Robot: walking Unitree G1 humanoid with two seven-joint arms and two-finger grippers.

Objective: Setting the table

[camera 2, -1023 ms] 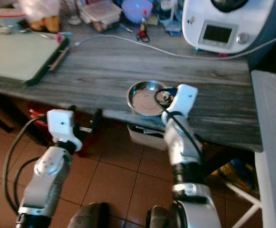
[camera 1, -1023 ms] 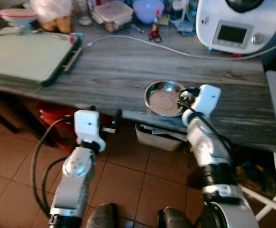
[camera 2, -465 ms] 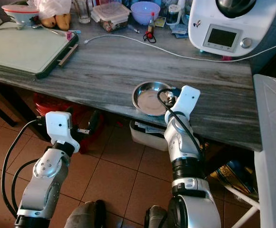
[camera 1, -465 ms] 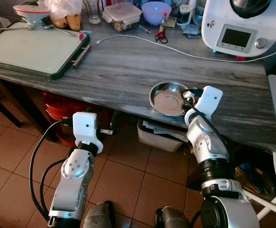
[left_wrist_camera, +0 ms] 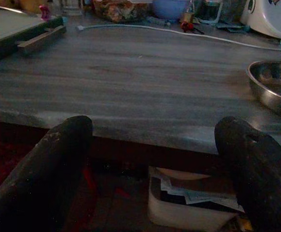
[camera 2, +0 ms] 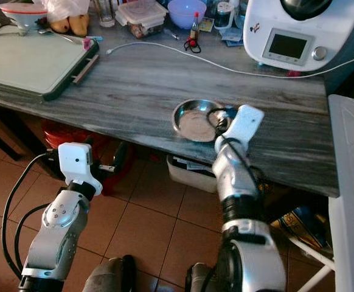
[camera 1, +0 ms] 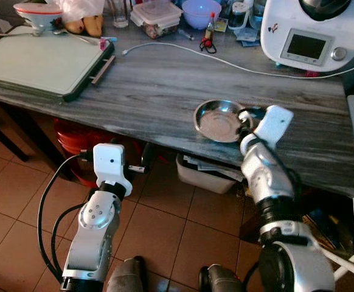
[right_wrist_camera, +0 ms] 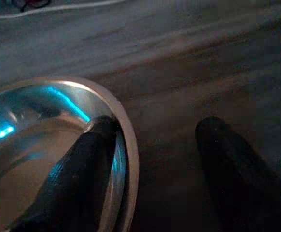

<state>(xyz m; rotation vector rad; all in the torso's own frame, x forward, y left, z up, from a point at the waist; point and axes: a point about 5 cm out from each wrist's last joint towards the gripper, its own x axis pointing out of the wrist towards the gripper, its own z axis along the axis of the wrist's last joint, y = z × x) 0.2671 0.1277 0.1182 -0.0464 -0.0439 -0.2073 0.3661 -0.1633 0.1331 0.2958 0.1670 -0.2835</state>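
Because the shallow round stainless-steel dish (camera 1: 219,120) lies flat on the grey wood-grain table top (camera 1: 146,91), near its front edge, I judge a grip on the raised rim to be the only practical hold. My right pincer (right_wrist_camera: 147,159) is placed accordingly: its fingers stand apart and straddle the rim on the dish's right side, one black finger (right_wrist_camera: 77,179) inside the bowl against the wall, the other on bare table just outside. Nothing is clamped yet; a gap shows between the outer finger and the rim. My left pincer (left_wrist_camera: 155,169) hangs wide, holding nothing, in front of the table edge, well to the left of the dish. Further from the dish, toward the table's back, runs a white cable (camera 1: 225,64).
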